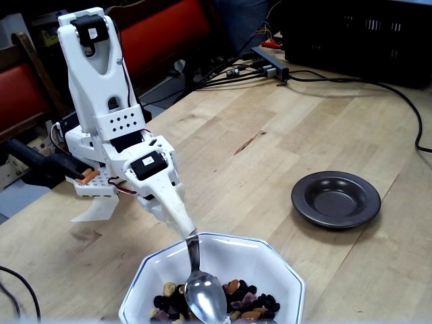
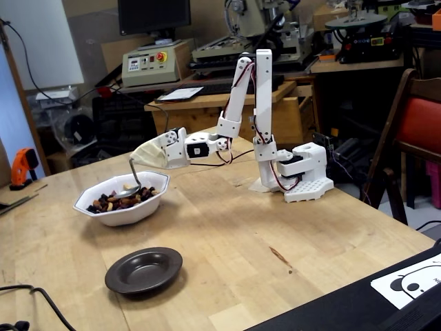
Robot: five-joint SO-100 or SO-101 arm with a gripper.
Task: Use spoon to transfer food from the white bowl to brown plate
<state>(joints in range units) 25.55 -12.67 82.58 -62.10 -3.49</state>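
**Spoon dipped into the food, scoop in hand**

The table [image 1: 304, 128] carries the bowl [image 1: 270, 260] at 6 o'clock and the empty plate [image 1: 335, 198] toward 3; the gripper [image 1: 183, 226], taped over, is clamped on the spoon [image 1: 204, 297], whose tip rests among the food [image 1: 250, 307]; next, I judge, a level lift, then a swing to the plate.

Even, bright indoor light; soft shadows, slightly grainy pictures.

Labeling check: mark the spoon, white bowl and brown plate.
spoon [image 1: 204, 299]: a fixed view, on the shiny oval bowl.
white bowl [image 2: 131, 212]: a fixed view, on the outer wall.
brown plate [image 1: 307, 187]: a fixed view, on the wide rim, left side.
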